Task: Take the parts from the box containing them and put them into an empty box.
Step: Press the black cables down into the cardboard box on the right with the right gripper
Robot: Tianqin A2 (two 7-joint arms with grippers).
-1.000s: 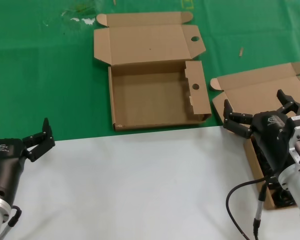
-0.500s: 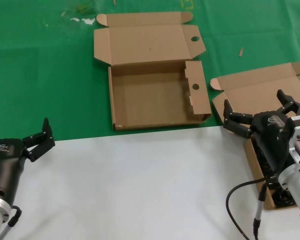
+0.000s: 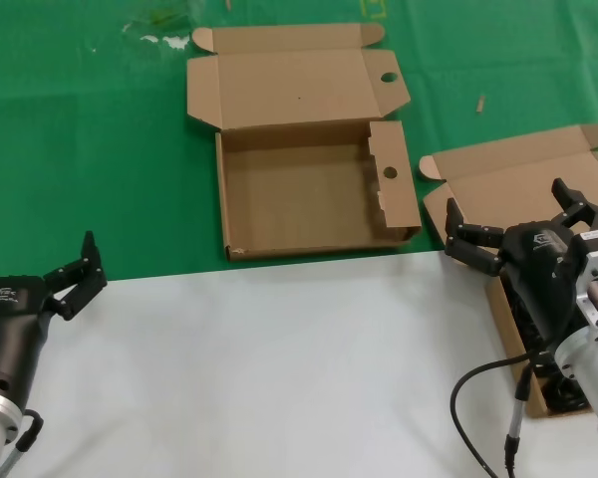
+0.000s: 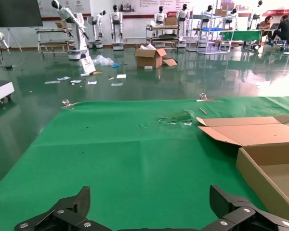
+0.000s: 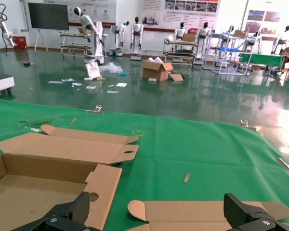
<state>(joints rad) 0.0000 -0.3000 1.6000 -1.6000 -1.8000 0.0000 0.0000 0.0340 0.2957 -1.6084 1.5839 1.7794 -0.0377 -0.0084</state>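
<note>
At the right edge of the worktop (image 3: 279, 378), the box containing the parts (image 3: 498, 189) sits under the released right gripper (image 3: 518, 227). The empty box (image 3: 299, 189) lies centre. The left gripper (image 3: 40, 261) hovers released, far left.

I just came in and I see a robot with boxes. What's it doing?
The robot is waiting, with black cables in the box on its right and an empty box in the middle of the green table. Right now nothing is being carried. Its right gripper hovers with fingers open over the box of cables, and its left gripper waits, open, at the near left.
</note>
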